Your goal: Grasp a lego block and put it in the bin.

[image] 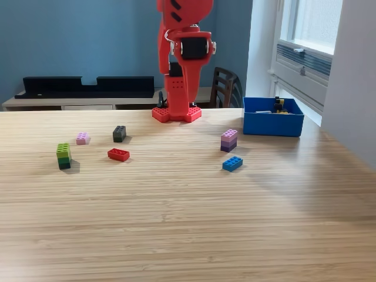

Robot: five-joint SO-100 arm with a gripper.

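From my remote seat, the bin (273, 124) is a plain blue plastic box, rectangular, open on top with low walls, sitting on the wooden counter (188, 223) toward the far side on the exterior view's right, close to the window wall. I can see a few small pieces poking up inside it, something black and yellow, but they're too small to make out properly. No label, logo or writing on the bin that I can read, and nothing legible anywhere else in the shot either.

The red arm (182, 59) is folded upright over its base (176, 113) at the back of the counter, and its top end runs out of frame. The jaws are visible from here, pointing down in front of the base with nothing in them, but I can't tell how far apart they are.

Loose lego on the counter: a purple stacked block nearest the bin, with a blue lego block just in front of it. Over on the exterior view's left there's a red flat block (118, 154), a black block (119, 133), a small pink block (82, 138) and a green stacked block (63, 155). All of them sit well apart from the bin, none touching each other.
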